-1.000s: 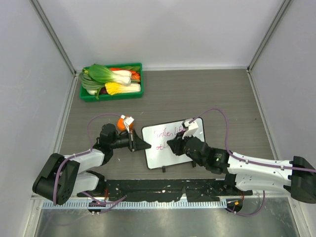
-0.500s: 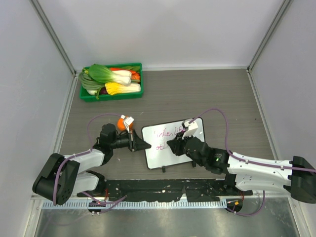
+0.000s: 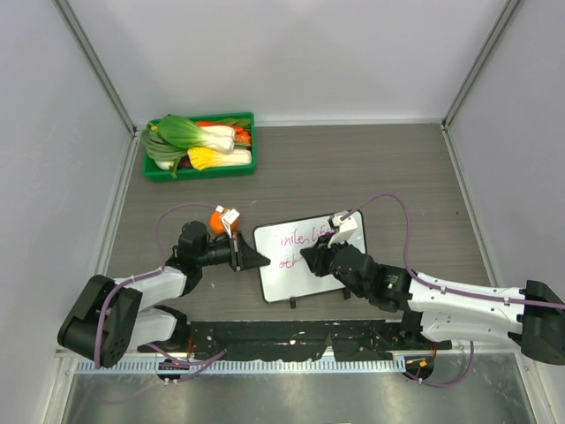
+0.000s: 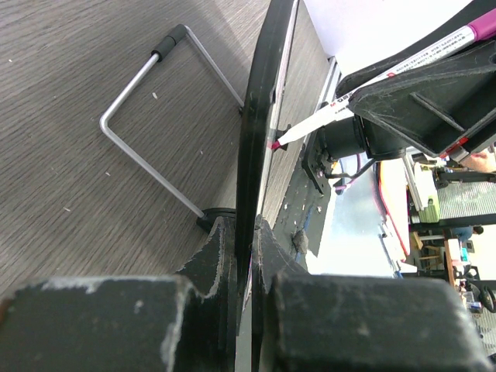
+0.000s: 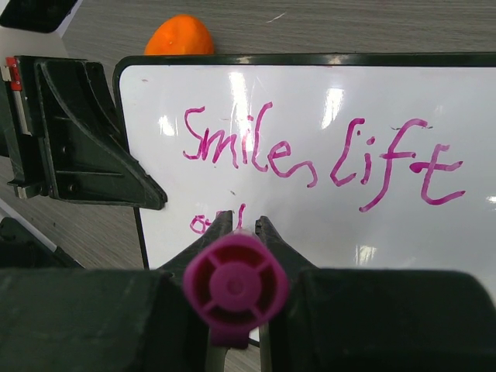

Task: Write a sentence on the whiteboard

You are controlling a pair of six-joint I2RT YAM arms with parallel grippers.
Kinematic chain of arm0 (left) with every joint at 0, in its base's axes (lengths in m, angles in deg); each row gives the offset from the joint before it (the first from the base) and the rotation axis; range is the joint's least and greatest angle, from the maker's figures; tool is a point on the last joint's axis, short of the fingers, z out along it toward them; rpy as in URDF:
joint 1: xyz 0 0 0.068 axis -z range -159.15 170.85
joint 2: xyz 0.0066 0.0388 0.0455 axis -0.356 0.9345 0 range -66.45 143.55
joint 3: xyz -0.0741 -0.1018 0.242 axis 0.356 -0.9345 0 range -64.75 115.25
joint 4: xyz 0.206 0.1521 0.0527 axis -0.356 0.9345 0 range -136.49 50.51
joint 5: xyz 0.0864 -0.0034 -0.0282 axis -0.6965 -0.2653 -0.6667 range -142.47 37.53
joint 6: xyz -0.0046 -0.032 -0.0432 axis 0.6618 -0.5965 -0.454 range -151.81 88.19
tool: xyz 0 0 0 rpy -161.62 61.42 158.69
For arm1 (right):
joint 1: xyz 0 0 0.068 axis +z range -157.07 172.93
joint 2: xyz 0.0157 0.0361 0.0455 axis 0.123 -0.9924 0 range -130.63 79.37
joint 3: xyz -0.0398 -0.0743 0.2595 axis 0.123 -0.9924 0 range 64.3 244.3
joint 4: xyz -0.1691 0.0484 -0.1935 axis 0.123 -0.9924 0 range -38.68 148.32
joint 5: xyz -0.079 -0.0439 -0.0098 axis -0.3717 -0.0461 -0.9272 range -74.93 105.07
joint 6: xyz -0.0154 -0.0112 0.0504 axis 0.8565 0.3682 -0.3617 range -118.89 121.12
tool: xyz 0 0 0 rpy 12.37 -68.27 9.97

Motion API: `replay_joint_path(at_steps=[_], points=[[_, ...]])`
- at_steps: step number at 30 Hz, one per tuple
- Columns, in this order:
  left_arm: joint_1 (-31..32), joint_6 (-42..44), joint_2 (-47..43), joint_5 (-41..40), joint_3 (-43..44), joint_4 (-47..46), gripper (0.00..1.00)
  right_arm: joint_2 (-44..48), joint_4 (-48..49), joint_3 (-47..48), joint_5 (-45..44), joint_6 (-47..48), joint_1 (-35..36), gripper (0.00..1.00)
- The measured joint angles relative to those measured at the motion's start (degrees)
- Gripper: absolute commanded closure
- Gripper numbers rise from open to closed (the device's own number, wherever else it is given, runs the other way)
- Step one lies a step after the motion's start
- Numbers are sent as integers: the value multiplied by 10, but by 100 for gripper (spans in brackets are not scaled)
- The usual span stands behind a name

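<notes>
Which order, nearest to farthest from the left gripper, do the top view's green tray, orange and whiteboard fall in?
1. whiteboard: touching, its left edge clamped in the left gripper.
2. orange: just beyond the gripper, to its left.
3. green tray: far back-left of the table.

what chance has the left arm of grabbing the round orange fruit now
Probably not: the left gripper is shut on the edge of the black-framed whiteboard. The orange fruit lies close beside its wrist, unblocked, but it must let go first.
</notes>
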Motion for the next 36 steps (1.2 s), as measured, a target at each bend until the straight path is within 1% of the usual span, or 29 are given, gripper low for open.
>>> replay_joint_path(at_steps=[15,29,36], points=[[0,0,-3,-2,0,4,100,15,-17,0,-21,-4,0,99],[0,0,-3,-4,0,8,100,24,-17,-22,6,-30,0,99],[0,0,-3,-3,0,7,100,40,-33,-22,7,-28,0,99]])
